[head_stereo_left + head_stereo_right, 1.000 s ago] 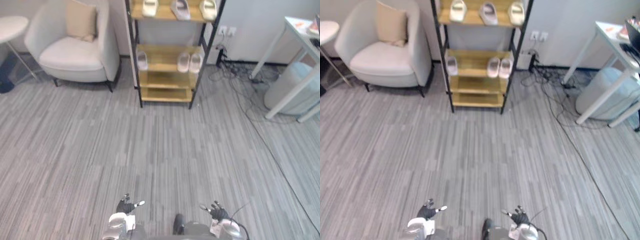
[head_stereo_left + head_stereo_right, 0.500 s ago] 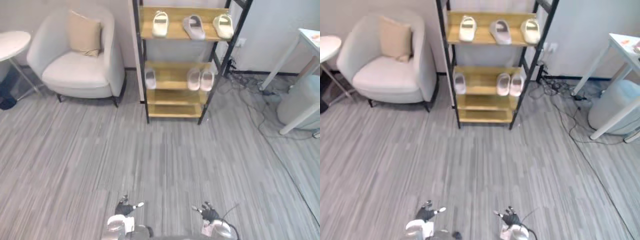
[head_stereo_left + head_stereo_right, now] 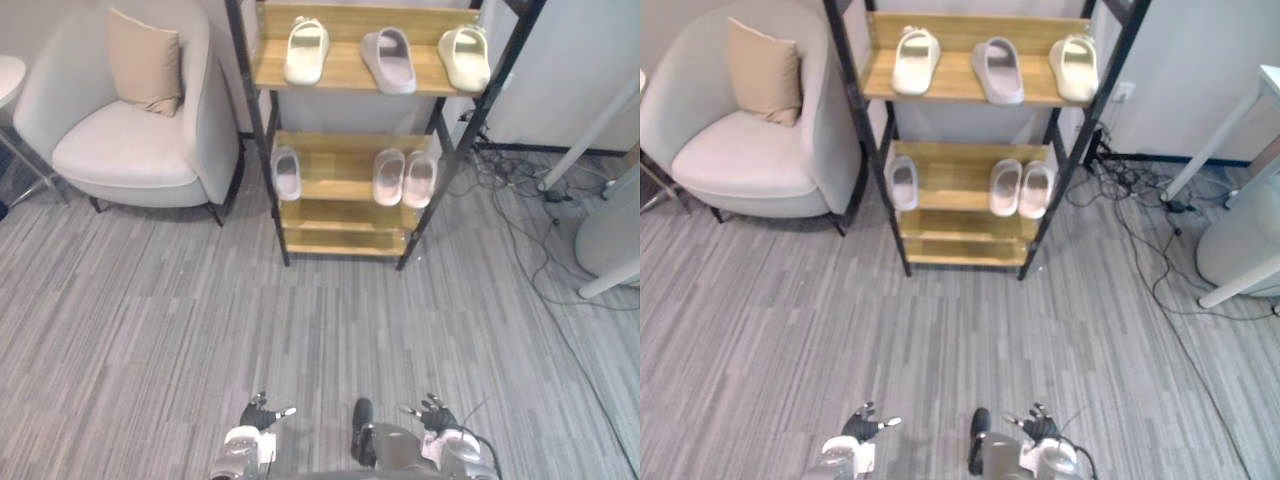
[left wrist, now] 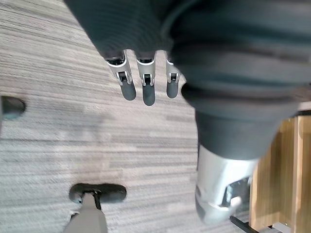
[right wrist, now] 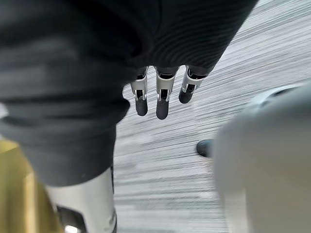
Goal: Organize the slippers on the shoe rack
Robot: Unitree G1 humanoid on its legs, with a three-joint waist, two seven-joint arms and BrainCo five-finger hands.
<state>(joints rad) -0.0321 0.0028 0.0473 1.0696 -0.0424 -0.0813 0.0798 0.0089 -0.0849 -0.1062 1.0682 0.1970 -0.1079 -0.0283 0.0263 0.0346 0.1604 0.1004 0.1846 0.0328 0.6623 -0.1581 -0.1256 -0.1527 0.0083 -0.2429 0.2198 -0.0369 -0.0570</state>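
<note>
The left hand (image 3: 256, 415) and right hand (image 3: 437, 415) hang empty, fingers loosely straight, well short of the rack (image 3: 337, 180). The slippers (image 3: 388, 60) sit unevenly on its shelves (a lone one (image 3: 287, 173) lies apart from the pair (image 3: 403, 178)), so the robot should step in squarely before reaching.

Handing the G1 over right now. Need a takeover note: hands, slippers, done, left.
Left hand and right hand: both open, low over the floor, holding nothing.
Shoe rack stands ahead, untouched.
Upper shelf: left cream slipper, grey slipper, right cream slipper, spaced apart.
Middle shelf: single slipper at the left, pair together at the right.
Done: all six on the rack.
Left: probably pairing the loose ones.
</note>
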